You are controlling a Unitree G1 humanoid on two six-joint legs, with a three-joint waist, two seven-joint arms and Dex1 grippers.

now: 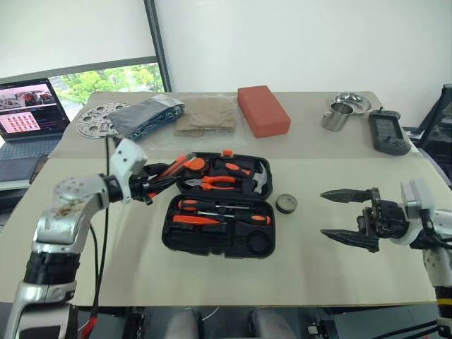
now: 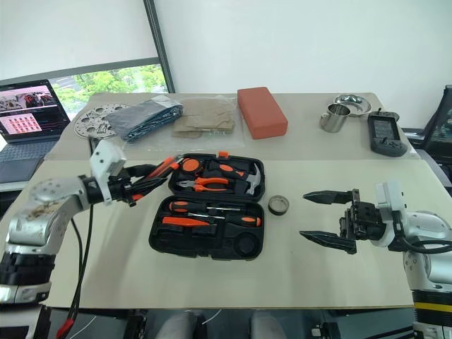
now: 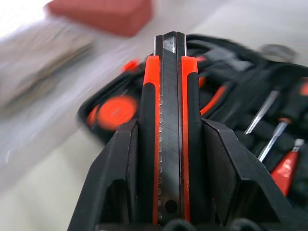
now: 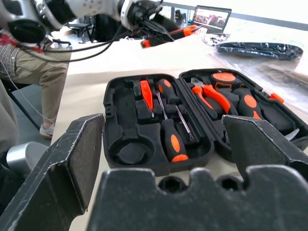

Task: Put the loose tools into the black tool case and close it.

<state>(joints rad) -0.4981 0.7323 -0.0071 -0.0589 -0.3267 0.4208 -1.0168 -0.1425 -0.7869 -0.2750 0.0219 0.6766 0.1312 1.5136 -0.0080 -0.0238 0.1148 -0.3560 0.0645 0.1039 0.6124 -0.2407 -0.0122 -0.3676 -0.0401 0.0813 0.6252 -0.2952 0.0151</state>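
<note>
The left gripper (image 1: 157, 182) grasps the utility knife (image 1: 171, 169) just beside the open black tool case (image 1: 215, 244); the right gripper (image 1: 344, 216) is released, near the tape roll (image 1: 286, 203) on the table (image 1: 318, 268)

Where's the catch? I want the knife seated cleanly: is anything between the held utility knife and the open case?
Nothing visible. The left gripper holds the utility knife just off the black tool case, whose lid lies open.
</note>
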